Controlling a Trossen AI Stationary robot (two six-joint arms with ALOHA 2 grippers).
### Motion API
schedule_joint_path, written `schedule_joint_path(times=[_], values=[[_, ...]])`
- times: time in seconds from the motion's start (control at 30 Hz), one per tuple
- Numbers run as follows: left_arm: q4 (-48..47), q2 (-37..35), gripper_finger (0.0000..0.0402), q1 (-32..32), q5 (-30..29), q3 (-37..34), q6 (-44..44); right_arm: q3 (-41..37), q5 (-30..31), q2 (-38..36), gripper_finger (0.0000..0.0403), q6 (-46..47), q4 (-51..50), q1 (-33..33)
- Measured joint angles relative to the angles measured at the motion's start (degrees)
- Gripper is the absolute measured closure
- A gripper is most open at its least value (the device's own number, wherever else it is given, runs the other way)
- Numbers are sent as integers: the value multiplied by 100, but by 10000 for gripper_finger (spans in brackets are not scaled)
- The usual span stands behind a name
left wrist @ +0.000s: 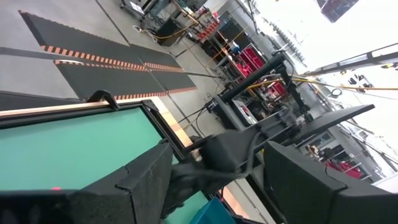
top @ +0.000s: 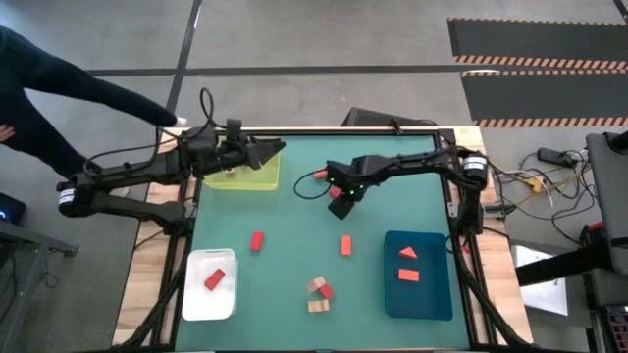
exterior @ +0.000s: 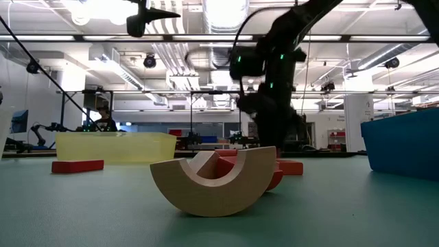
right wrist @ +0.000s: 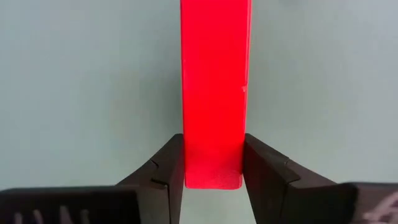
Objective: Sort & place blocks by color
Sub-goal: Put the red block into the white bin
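Overhead layout: a green table (top: 294,245) framed by a pale wooden border, with three trays near its edges. The yellow-green tray (top: 257,176) sits at the far left corner, the white tray (top: 196,294) at the near left corner, and the blue tray (top: 432,294) at the near right. Bare green surface lies between the trays, widest across the middle.

The right arm reaches inward from the table's right edge, bent at the elbow, its wrist pointing down over the far centre of the table. The right gripper (right wrist: 213,168) has its two fingers (right wrist: 168,165) pressed against both sides of a bright red bar (right wrist: 214,87), which is held just above the green surface. The left arm extends from the left side; the left gripper (top: 270,150) hovers over the yellow-green tray with its fingers spread wide and nothing between them.

Block count, overhead: one red block (top: 214,279) in the white tray; two orange-red blocks (top: 407,265) in the blue tray; two loose red blocks (top: 257,241) mid-table; a small cluster (top: 319,292) of tan and red pieces near the front edge.
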Motion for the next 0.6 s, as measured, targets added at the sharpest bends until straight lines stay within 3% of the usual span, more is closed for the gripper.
schedule_joint_path(times=[0.33, 0.6], values=[[4, 0, 164, 0, 2, -45, -2, 2, -80, -1833, 287, 20, 60, 93], [461, 2, 164, -47, 2, -47, 177, -3, -29, -3099, 287, -20, 717, 200]])
